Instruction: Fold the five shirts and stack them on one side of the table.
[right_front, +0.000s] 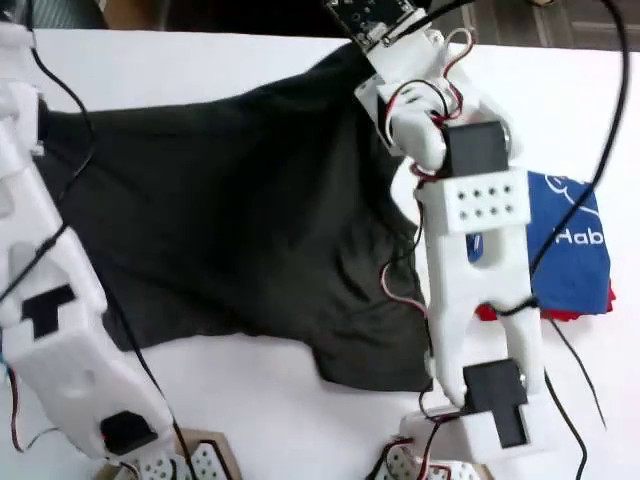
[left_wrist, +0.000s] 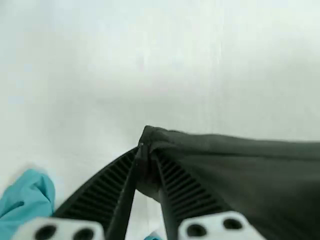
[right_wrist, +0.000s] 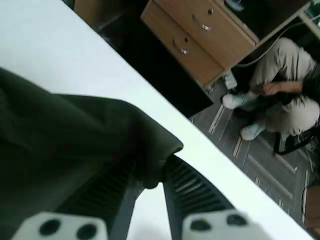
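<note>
White table (right_front: 200, 60) carries the dark shirt (right_front: 230, 220), spread wide and rumpled across its middle, one edge up by the far rim; the left gripper (left_wrist: 146, 150) has its jaws pinched together on one corner of that shirt, cloth bunched between the ribbed fingers; the right gripper (right_wrist: 150, 169) is likewise clamped on a fold of the shirt's edge, close to the table's far rim; in the high view the right arm (right_front: 470, 250) runs along the shirt's side, and just beyond it a blue shirt (right_front: 570, 250) lies folded on a red shirt (right_front: 580, 312), the start of a stack at that side; a teal cloth (left_wrist: 27, 197), perhaps another shirt, lies near the left gripper; wooden drawers (right_wrist: 200, 35) stand past the far rim; by my reading the dark shirt's first fold is in hand, two points gripped and nothing yet laid over; the next move likely calls for both arms to lift together and carry the held edge across evenly, lest the cloth drag or twist; the right arm covers part of the shirt and the stack, the left arm (right_front: 60, 330) hides the corner it holds, and whether more lies under the blue shirt I cannot tell
</note>
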